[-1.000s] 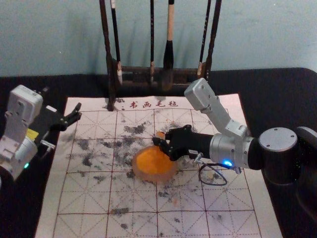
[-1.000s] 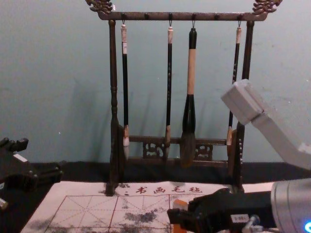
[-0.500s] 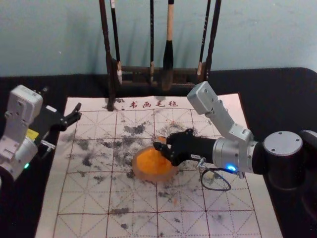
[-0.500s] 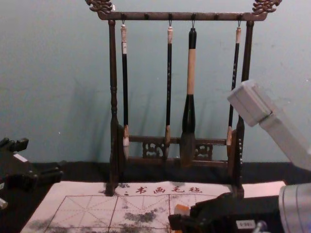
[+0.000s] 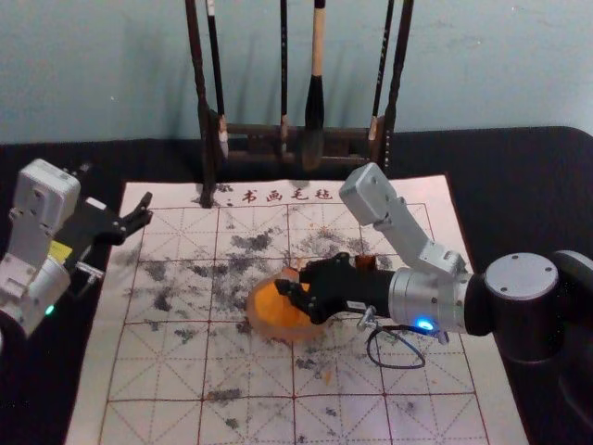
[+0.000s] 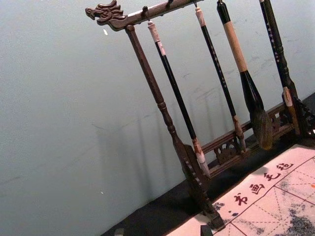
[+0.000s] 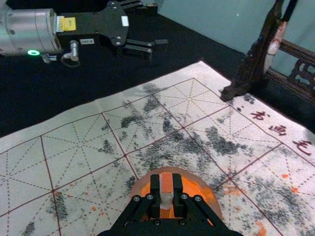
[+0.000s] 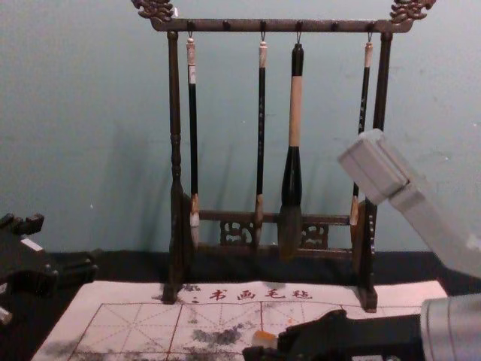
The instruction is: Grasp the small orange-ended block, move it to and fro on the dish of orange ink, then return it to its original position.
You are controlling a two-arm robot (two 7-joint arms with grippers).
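In the head view, the right gripper [image 5: 291, 281] is over the ink dish [image 5: 269, 328]. The small block is there too, likely so it can rub up some ink. The dish sits flat on the mat [image 5: 157, 371], maybe to keep it steady.

In the left wrist view, the left gripper [image 6: 162, 231] has its fingers apart, facing the brush rack [image 6: 165, 115] from a way off, out of the way.

In the right wrist view, the right gripper pinches the block [image 7: 166, 187] from both sides, maybe so it won't twist.

In the chest view, the block's orange part peeks up by the right gripper. Its long way seems to go up and down, but its low end is hidden.
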